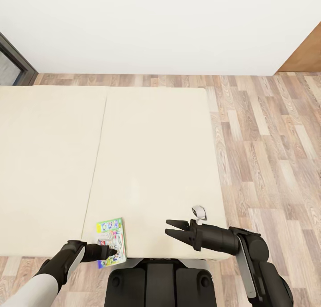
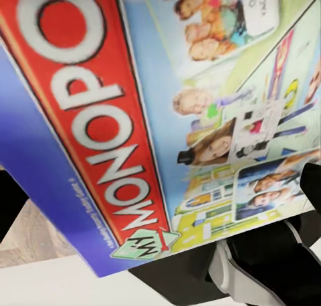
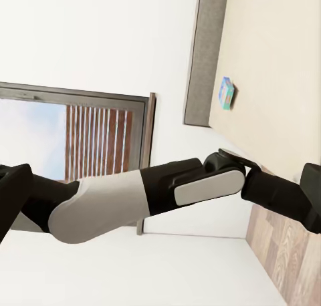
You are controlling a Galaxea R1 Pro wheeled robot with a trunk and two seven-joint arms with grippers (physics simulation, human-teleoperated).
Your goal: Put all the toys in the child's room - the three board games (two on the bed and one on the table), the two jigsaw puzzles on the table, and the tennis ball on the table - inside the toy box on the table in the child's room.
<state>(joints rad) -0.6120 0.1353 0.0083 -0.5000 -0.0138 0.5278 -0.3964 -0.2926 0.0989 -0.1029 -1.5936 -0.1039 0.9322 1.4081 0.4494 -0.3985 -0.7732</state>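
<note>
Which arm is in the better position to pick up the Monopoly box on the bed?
The left. The left gripper is already at the Monopoly box near the bed's front edge, and its wrist camera sees the box very close. The right gripper is open over bare mattress, apart from the box.

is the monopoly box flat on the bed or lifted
Flat, it seems: in the head view the Monopoly box lies at the bed's near edge, left gripper on it. Whether the gripper has closed on it, cannot tell.
</note>
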